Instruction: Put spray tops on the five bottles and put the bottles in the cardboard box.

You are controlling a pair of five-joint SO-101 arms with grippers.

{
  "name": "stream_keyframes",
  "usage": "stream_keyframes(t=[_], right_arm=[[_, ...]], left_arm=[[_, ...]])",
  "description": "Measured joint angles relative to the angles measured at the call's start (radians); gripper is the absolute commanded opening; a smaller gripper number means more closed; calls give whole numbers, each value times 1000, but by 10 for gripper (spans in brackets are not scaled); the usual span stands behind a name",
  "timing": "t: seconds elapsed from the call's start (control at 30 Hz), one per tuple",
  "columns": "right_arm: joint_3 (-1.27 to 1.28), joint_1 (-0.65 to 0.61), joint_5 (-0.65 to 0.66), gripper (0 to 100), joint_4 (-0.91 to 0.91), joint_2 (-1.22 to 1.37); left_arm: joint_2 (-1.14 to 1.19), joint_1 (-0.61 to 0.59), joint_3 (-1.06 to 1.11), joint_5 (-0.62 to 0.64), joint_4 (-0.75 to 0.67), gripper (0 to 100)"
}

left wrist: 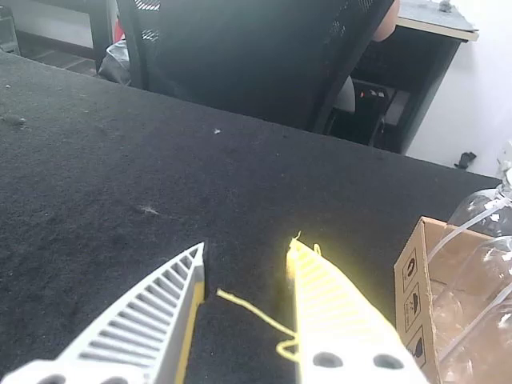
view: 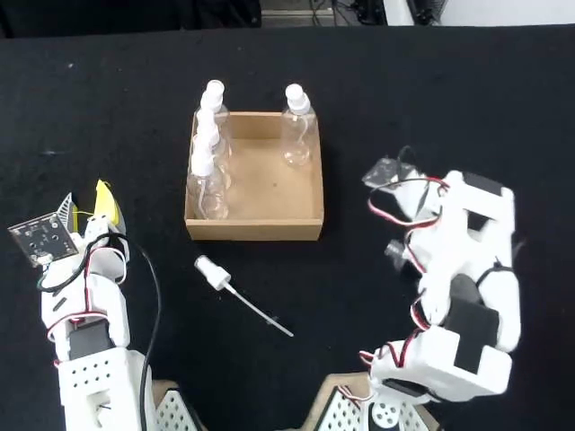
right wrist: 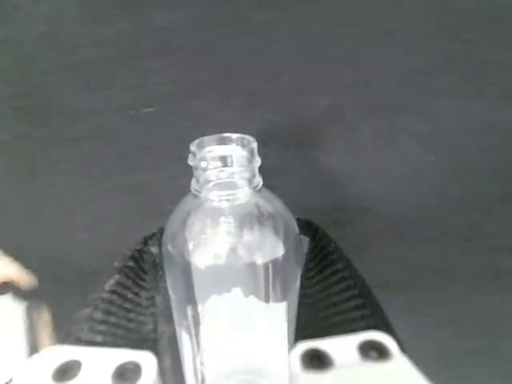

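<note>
The bare bottle (right wrist: 230, 264) lies on its side between the black jaws of the right gripper (right wrist: 232, 236), which are closed on its body below the shoulder and leave the threaded neck open and free beyond them. It looks like empty, thin clear plastic: light, smooth enough to slip, and likely to dent if squeezed hard. A hold low on the body, as here, seems the right one. Its missing spray top (view: 214, 272) lies on the table between the two grippers, nearer the left one, with its long thin tube pointing back towards the right arm. The tube looks bendy, so the head is the better place to take it, and the tube will have to be threaded down the neck. The left gripper (left wrist: 246, 248) hangs over the table with its white and yellow jaws partly open and nothing in them. The cardboard box (view: 256, 229) sits beyond the spray top, between the arms. A row of capped bottles (view: 208, 153) crowds its wall on the left gripper's side, and another capped bottle (view: 297, 126) stands at its far corner on the right gripper's side. These tops could be knocked when the last bottle is lowered in.
</note>
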Motion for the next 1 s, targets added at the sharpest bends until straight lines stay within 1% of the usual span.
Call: stream_keyframes(t=[0.17,0.23,0.3,0.4,0.47,0.6,0.7,0.8,0.87,1.0], right_arm=[[35,-48,-54,11,46,-190],[87,-101,-103,11,49,-288],[150,-181,-169,11,51,-377],[282,-295,-276,11,-40,-483],[374,-331,-311,11,-118,-516],[474,-339,-334,11,-247,-525],[476,-341,-387,11,-272,-535],[431,-319,-457,11,-261,-535],[359,-304,-491,11,-215,-535],[221,-302,-562,11,-120,-535]], left_arm=[[0,0,0,0,0,134],[0,0,0,0,0,134],[0,0,0,0,0,134],[0,0,0,0,0,134],[0,0,0,0,0,134],[0,0,0,0,0,134],[0,0,0,0,0,134],[0,0,0,0,0,132],[0,0,0,-11,0,132],[0,0,0,-138,8,134]])
